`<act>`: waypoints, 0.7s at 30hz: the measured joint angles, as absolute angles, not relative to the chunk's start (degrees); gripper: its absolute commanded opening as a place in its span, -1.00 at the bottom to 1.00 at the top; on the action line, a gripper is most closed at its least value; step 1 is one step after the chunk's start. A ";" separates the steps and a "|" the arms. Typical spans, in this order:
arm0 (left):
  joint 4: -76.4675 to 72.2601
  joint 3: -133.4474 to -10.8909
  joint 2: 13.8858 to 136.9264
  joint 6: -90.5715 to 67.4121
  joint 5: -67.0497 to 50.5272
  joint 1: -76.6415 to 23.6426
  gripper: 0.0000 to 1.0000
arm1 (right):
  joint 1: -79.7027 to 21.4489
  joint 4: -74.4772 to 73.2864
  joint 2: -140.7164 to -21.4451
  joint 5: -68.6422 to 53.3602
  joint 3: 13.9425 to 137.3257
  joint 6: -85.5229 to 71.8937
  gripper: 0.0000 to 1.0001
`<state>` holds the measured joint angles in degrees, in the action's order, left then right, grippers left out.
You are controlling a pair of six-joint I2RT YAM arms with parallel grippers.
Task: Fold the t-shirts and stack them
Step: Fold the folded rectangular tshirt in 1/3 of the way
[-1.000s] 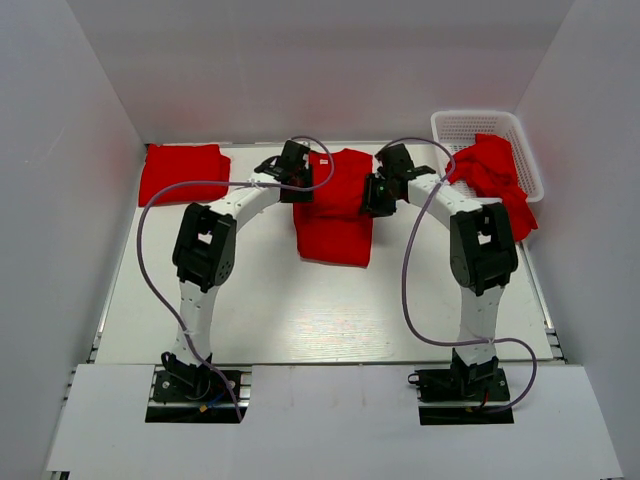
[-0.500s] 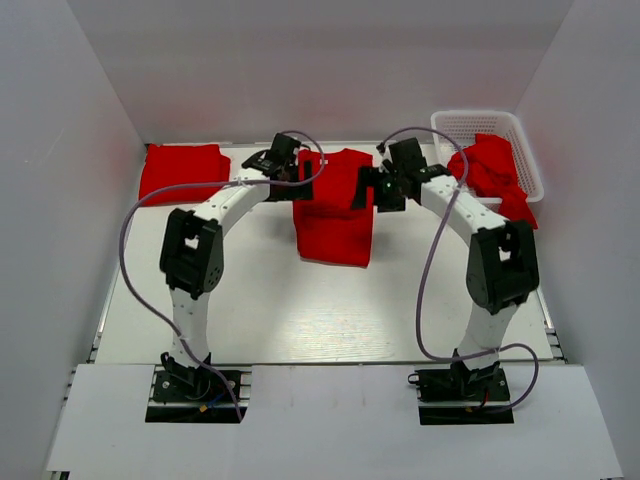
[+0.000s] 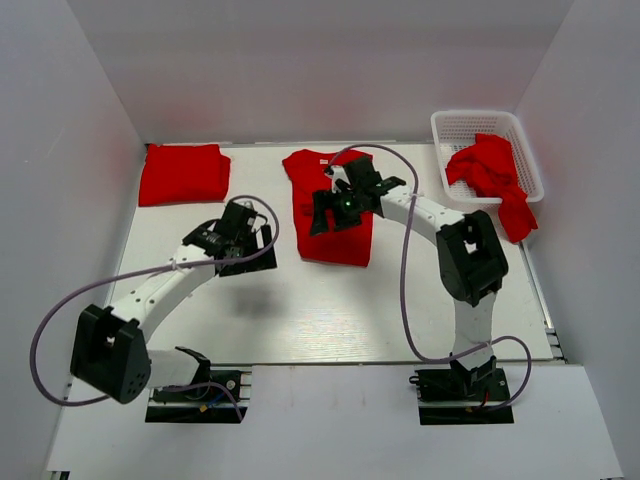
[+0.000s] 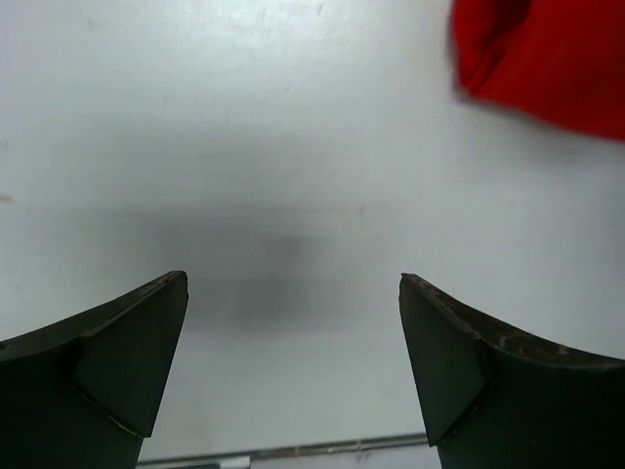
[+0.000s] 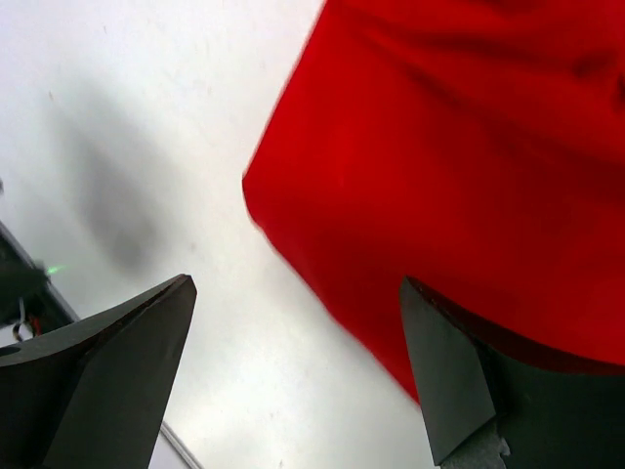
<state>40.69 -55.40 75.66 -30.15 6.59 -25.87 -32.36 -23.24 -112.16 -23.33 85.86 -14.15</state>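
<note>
Top external: red t-shirts, white table, white walls

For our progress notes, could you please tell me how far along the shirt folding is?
Done: one folded t-shirt lies far left. In hand: the middle t-shirt is partly folded into a long strip; the open right end effector hovers over it, the open left end effector over bare table. Left: finish that fold, stack it, then fold the crumpled t-shirts in the basket.
</note>
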 measured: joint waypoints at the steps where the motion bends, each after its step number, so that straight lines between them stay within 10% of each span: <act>1: 41.39 -53.76 74.11 -30.65 6.39 -26.04 0.98 | -32.51 -22.48 -113.60 -23.53 87.15 -14.22 0.81; 21: 45.89 -50.09 70.19 -33.08 5.15 -26.04 0.98 | -32.58 -11.00 -128.66 -15.86 102.19 -20.03 0.81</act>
<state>45.89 -50.09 70.19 -33.08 5.15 -26.04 -32.58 -11.00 -128.66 -15.86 102.19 -20.03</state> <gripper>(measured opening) 0.989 0.904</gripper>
